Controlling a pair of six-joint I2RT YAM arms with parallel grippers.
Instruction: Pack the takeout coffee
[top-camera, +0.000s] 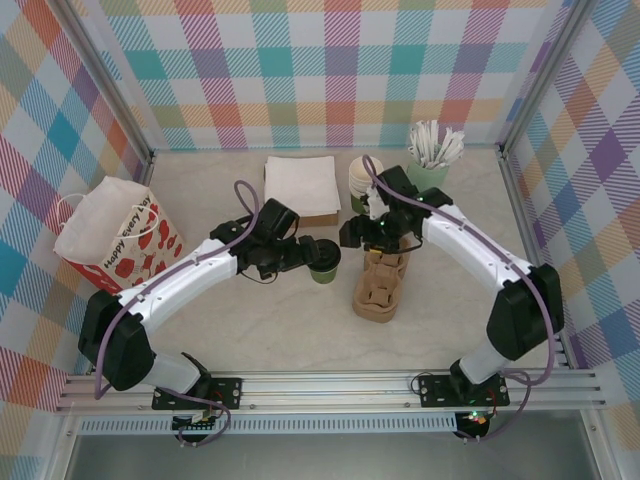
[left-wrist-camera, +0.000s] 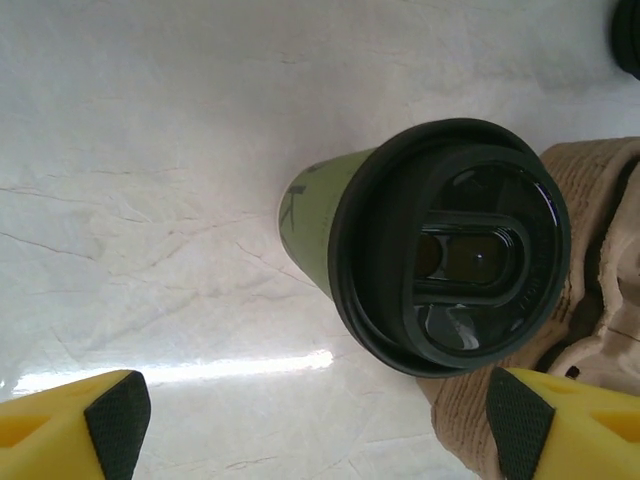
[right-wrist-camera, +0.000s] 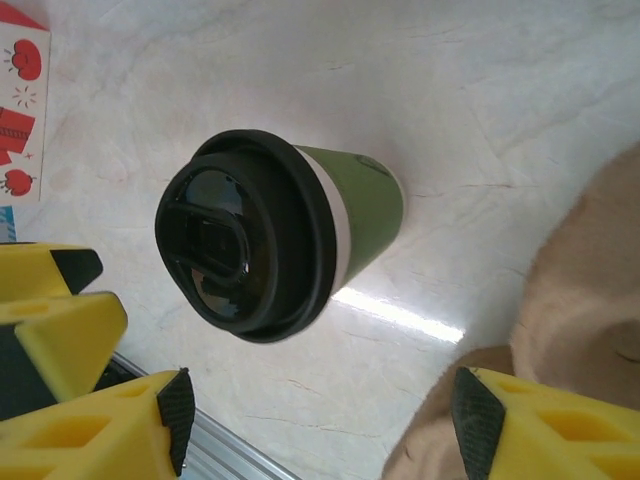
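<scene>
Green paper under a black lid, the takeout coffee (top-camera: 324, 262) stands upright mid-frame in the top view, just left of the cardboard carrier (top-camera: 380, 290). Left gripper (left-wrist-camera: 318, 425) and right gripper (right-wrist-camera: 325, 415) both gape, empty. Best squeeze the wall below the lid, gently.

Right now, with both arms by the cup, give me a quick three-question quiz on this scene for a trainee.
1. True or false: the takeout coffee already sits in the cardboard carrier.
2. The left gripper is: A open, B shut on the cup, C shut on nothing.
3. Fill in: the paper bag with red print stands on the robot's ____ side of the table.

Key: 1 false, it stands on the table beside the carrier; 2 A; 3 left.
</scene>
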